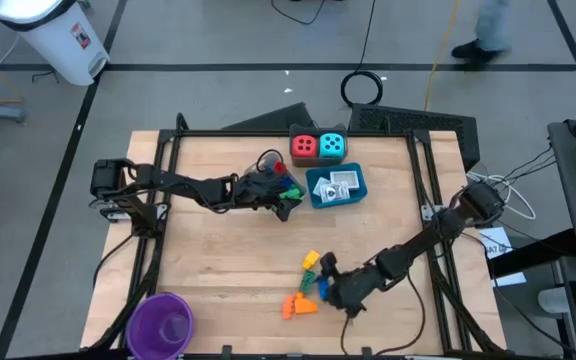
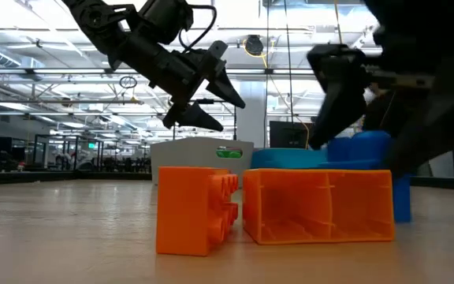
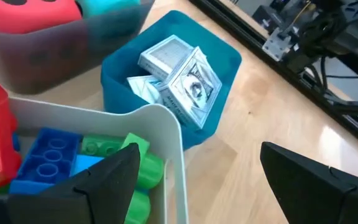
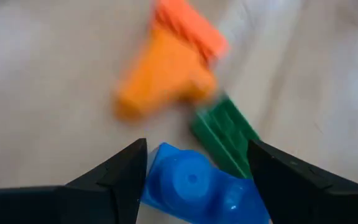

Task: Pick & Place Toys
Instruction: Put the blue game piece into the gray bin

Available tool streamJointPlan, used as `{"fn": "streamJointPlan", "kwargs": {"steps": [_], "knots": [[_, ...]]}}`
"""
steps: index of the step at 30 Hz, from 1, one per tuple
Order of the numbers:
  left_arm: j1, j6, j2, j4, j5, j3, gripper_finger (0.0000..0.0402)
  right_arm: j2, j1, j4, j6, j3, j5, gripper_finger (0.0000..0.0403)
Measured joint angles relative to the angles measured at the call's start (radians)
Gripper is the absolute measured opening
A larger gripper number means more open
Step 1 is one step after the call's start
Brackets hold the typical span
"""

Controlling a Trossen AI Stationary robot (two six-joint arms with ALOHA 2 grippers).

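Two orange bricks (image 2: 274, 207) lie joined; right tool (image 4: 194, 180) spread astride blue brick (image 4: 197, 186).

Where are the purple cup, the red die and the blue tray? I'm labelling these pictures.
purple cup (image 1: 160, 323): high view, its rim.
red die (image 1: 303, 146): high view, its top face.
blue tray (image 3: 229, 59): left wrist view, its far wall.

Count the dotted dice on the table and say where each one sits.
2. The red die and the cyan die sit side by side at the table's far edge, red on the left, just behind the blue tray of white packets. None seems hidden.
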Motion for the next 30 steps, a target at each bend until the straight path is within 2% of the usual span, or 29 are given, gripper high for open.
{"fn": "streamJointPlan", "kwargs": {"steps": [8, 13, 15, 19, 23, 30], "knots": [[-0.016, 0.0, 0.0, 0.017, -0.001, 0.0, 0.0337, -0.137, 0.015, -0.326, 0.12, 0.001, 0.261, 0.0249], [-0.027, -0.005, 0.0, 0.019, -0.001, 0.0, 0.0337, -0.235, 0.0, -0.502, 0.446, -0.001, 0.343, 0.0249], [-0.032, -0.005, 0.0, 0.018, -0.001, 0.0, 0.0337, -0.269, -0.019, -0.53, 0.614, 0.0, 0.328, 0.0249], [-0.039, -0.005, 0.0, 0.019, -0.001, 0.0, 0.0337, -0.292, -0.07, -0.541, 0.826, 0.0, 0.18, 0.0249], [-0.038, -0.007, 0.0, 0.023, -0.001, 0.0, 0.0337, -0.266, -0.109, -0.556, 0.891, 0.0, 0.083, 0.0249], [-0.038, -0.007, 0.0, 0.031, 0.001, 0.0, 0.0337, -0.186, -0.161, -0.58, 0.923, -0.002, -0.004, 0.0249]]}}
